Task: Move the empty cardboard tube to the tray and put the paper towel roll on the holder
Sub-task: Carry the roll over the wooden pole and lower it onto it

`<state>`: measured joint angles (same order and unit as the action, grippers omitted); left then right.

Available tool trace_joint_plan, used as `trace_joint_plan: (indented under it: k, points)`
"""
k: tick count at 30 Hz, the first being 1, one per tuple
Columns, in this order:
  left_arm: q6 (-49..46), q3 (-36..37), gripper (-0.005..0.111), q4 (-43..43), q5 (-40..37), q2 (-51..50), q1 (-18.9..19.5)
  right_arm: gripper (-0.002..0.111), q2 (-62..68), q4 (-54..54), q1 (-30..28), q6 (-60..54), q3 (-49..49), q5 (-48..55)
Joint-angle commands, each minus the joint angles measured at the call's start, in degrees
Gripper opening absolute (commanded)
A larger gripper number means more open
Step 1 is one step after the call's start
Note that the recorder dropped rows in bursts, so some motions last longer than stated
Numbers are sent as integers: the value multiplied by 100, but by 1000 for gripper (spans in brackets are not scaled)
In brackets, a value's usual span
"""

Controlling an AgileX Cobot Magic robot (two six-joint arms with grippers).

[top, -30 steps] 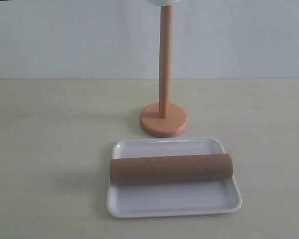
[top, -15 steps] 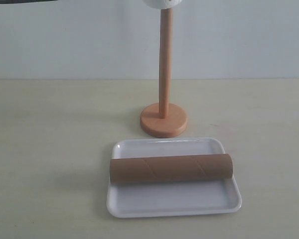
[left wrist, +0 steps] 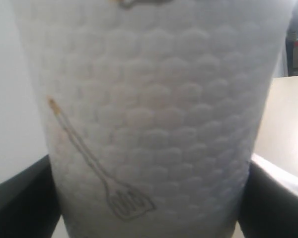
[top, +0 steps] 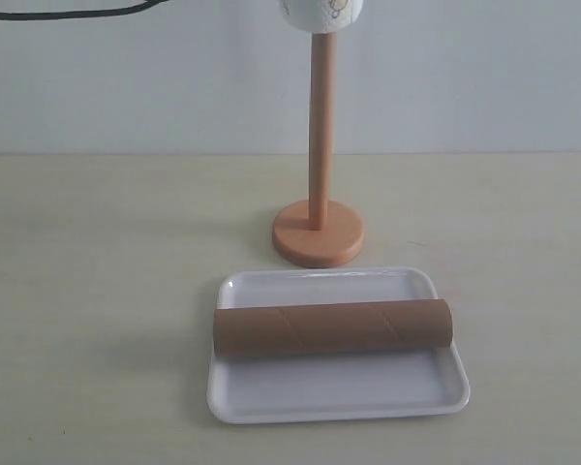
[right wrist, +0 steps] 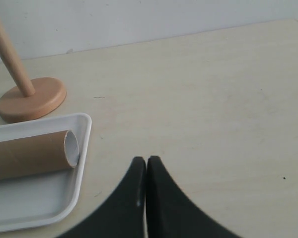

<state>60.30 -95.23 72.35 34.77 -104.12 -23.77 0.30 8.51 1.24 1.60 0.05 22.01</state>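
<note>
The paper towel roll (top: 320, 14) shows only its lower end at the top edge of the exterior view, sitting over the tip of the holder's pole (top: 320, 126). In the left wrist view the white embossed roll (left wrist: 154, 114) fills the frame, and my left gripper (left wrist: 149, 210) is shut on it, with a dark finger (left wrist: 20, 203) on either side. The empty cardboard tube (top: 331, 327) lies lengthwise across the tray (top: 339, 392), in front of the holder's base (top: 319, 235). My right gripper (right wrist: 146, 161) is shut and empty, over bare table beside the tray (right wrist: 35, 203) and the tube's open end (right wrist: 71, 148).
A black cable (top: 68, 13) hangs across the top left of the exterior view. A pale wall stands behind the beige table (top: 97, 291). The holder's base (right wrist: 32, 99) also shows in the right wrist view, past the tray.
The paper towel roll has come lower into the exterior view over the pole's top, and the black cable has dropped into sight at top left. Tube, tray and holder have not moved.
</note>
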Motion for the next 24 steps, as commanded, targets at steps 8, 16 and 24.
trace_joint_plan:
  k: [8, 16, 24]
  points:
    - [-33, 201, 4, -124, 94, 28, -24, 0, -30, 12, -12, -26, -5, -49]
    - [-33, 201, 4, -99, 94, 28, -24, 0, -30, 12, -12, -26, -5, -49]
    - [153, 201, 4, 85, 94, 38, -24, 0, -30, 12, -12, -26, -5, -49]
